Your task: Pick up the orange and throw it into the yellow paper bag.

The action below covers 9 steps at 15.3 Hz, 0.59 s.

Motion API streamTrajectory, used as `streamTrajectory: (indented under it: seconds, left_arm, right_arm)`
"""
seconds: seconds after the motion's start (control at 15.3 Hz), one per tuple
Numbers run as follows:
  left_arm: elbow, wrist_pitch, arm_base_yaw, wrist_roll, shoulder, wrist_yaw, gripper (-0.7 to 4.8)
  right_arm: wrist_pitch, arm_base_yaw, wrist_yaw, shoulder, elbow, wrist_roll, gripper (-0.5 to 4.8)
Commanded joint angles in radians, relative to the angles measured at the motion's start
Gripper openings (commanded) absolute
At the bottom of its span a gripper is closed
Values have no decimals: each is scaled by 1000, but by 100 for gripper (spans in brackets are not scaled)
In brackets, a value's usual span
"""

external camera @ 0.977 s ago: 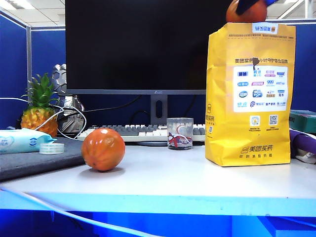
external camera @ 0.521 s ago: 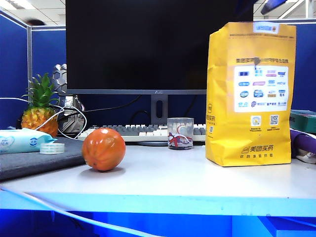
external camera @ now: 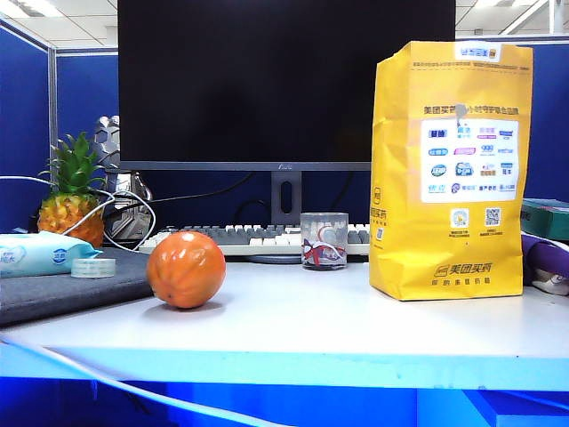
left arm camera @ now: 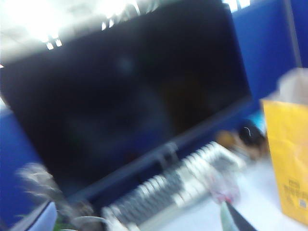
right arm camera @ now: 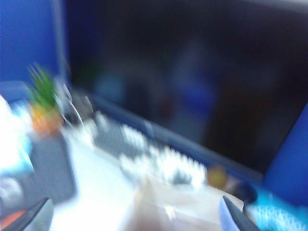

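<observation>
Behind everything, dark monitor (external camera: 284, 84). Yellow paper bag (external camera: 449, 169) upright on desk (external camera: 338, 325), right side. Ribbed orange ball (external camera: 186, 269) on desk at left, well apart from bag. The orange: not visible. Right gripper (right arm camera: 134, 214) above bag, fingers spread, empty. Left gripper (left arm camera: 233, 219): both fingertips visible, open.

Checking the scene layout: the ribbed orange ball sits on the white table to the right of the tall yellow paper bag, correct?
Not quite: in the exterior view the ribbed orange ball sits on the white table to the left of the tall yellow paper bag, not the right.
</observation>
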Motion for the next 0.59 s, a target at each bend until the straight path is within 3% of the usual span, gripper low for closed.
streamTrajectory:
  seconds: [0.07,0.2,0.33,0.46,0.59]
  left_arm:
    - [4,-209,53,-4,-231,90,479]
    - [-16,-311,53,-89,-365,94,479]
    - [-79,-327,53,-103,-448,67,479]
    - [-212,-311,53,-171,-475,66,479]
    - [-343,-200,53,-248,-475,69,479]
  right_arm:
    - [122,3,-16,-258,-212,100,479]
    - [231,3,-36,-447,-433,187,479]
    - [375,3,-45,-582,-650,273,479]
    - [594,4,-80,-682,-923,393,479]
    - [743,4,-103,-693,-1093,445,479]
